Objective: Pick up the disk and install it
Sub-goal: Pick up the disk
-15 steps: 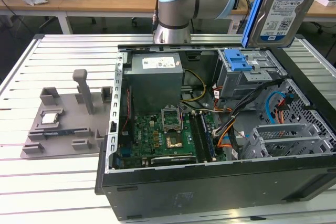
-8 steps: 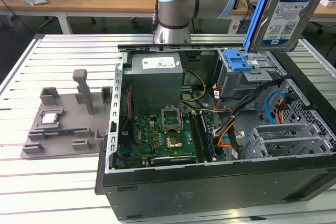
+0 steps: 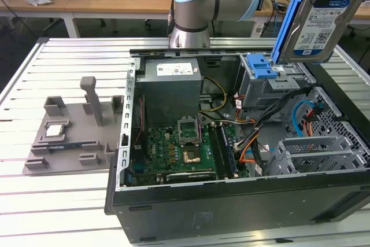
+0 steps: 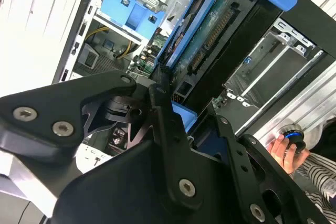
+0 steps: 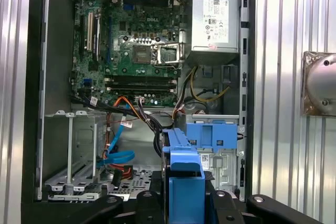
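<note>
The fingers [image 4: 160,109] clamp the disk [image 3: 317,21] by its blue rail, aloft at two o'clock over the computer case [image 3: 231,206]. Holding it square to the drive bay [image 3: 267,89] should keep it clear of the cables [image 3: 281,107].

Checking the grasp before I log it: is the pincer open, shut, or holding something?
Pincer: shut on the disk, held above the open computer case.

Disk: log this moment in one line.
disk: held on edge | jaws: shut on disk | position: above open computer case | installed: no
</note>
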`<state>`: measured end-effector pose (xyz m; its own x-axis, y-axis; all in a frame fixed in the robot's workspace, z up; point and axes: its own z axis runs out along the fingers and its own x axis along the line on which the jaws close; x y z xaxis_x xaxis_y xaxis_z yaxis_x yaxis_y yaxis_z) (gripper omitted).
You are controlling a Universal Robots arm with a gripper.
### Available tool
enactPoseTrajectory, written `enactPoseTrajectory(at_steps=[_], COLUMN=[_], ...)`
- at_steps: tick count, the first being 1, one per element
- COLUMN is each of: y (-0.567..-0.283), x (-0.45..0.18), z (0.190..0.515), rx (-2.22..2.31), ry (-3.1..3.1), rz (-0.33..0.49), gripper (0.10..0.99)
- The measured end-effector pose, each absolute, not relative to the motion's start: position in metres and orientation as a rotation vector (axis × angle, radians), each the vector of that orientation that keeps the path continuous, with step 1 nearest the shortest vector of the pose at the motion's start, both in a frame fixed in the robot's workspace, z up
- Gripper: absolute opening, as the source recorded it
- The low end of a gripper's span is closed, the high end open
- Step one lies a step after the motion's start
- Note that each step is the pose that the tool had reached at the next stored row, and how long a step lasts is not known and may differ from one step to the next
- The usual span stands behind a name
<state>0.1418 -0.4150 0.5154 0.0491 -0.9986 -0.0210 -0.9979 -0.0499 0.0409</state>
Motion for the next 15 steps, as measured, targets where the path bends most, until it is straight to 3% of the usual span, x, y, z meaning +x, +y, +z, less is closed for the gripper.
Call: enactPoseTrajectory(at_steps=[15], y=[-0.435], x=[0.142], z=[0.515], rx=[2.264], ry=[-2.155], rz=[-0.068], gripper=[0.369])
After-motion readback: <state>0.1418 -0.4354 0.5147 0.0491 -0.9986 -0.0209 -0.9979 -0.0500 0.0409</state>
